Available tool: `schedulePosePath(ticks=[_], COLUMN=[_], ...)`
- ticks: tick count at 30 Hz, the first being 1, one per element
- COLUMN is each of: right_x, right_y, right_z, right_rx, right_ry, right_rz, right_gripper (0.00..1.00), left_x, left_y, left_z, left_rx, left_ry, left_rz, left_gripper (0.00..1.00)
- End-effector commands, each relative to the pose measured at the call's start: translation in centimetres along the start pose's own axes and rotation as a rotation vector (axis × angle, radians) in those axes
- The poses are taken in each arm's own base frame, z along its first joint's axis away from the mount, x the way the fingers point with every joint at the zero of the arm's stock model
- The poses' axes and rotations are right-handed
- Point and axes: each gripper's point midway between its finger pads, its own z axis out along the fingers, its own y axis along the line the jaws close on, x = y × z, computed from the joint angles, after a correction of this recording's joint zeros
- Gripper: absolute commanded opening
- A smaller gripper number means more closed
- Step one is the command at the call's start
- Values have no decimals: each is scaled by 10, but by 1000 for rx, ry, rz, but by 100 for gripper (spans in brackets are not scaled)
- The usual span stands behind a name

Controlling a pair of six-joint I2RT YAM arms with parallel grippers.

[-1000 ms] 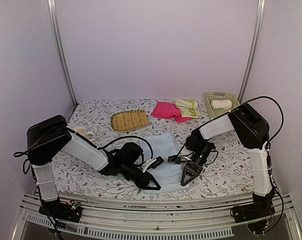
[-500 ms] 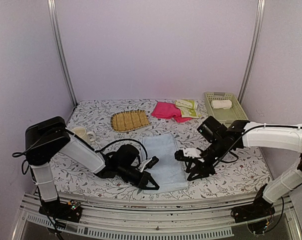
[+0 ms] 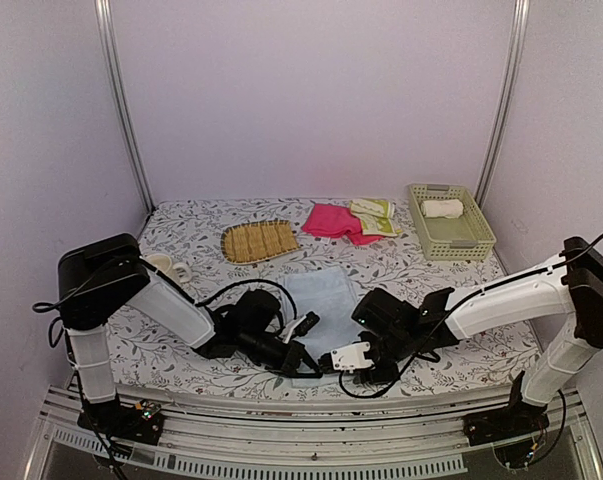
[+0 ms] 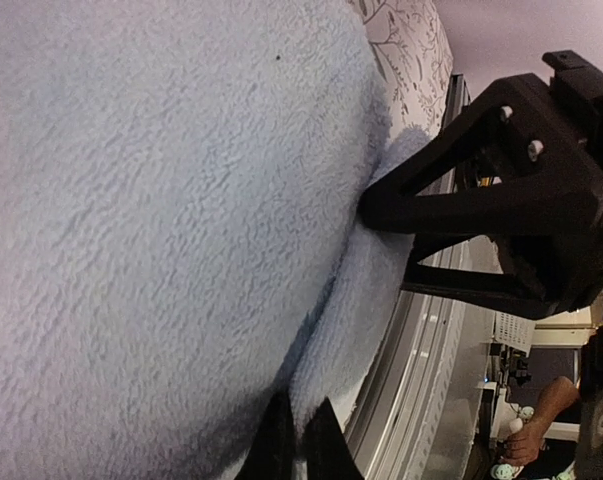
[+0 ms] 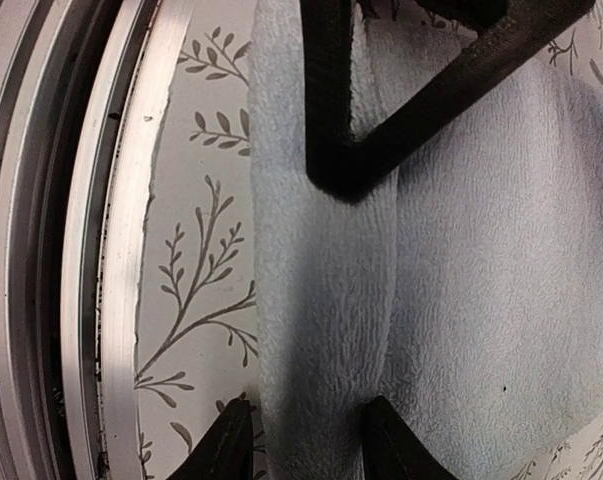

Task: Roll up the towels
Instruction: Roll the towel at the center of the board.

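Towel (image 3: 326, 300) (the blue one) lies flat, its near edge pinched by my left gripper (image 4: 299, 425) and between the closing fingers of my right gripper (image 5: 309, 410).

Soft even light, faint shadows; wrist views show the light blue towel (image 4: 131, 250) slightly blurred

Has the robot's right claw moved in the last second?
Yes. The right gripper slid left, away from the green basket and nearer the front rail, to the blue towel's near edge.
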Motion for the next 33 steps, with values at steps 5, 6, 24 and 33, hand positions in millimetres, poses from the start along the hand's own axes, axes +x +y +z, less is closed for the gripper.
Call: schedulePosePath(ticks=[5, 6, 24, 33], right_x=[1, 0, -3, -2], right_y=[-14, -15, 41, 23], right_z=[14, 12, 10, 5], right_rx=[102, 117, -270, -638], right_ry=[48, 48, -9, -88], right_rz=[-35, -40, 42, 368], right_gripper=[39, 39, 5, 4], left_x=[41, 40, 16, 4], left_y=[60, 60, 34, -20], left_z=[3, 3, -21, -77], left_rx=[-204, -204, -241, -391], left_ry=[86, 86, -10, -295], left_rz=[-123, -122, 32, 455], left_gripper=[0, 0, 12, 34])
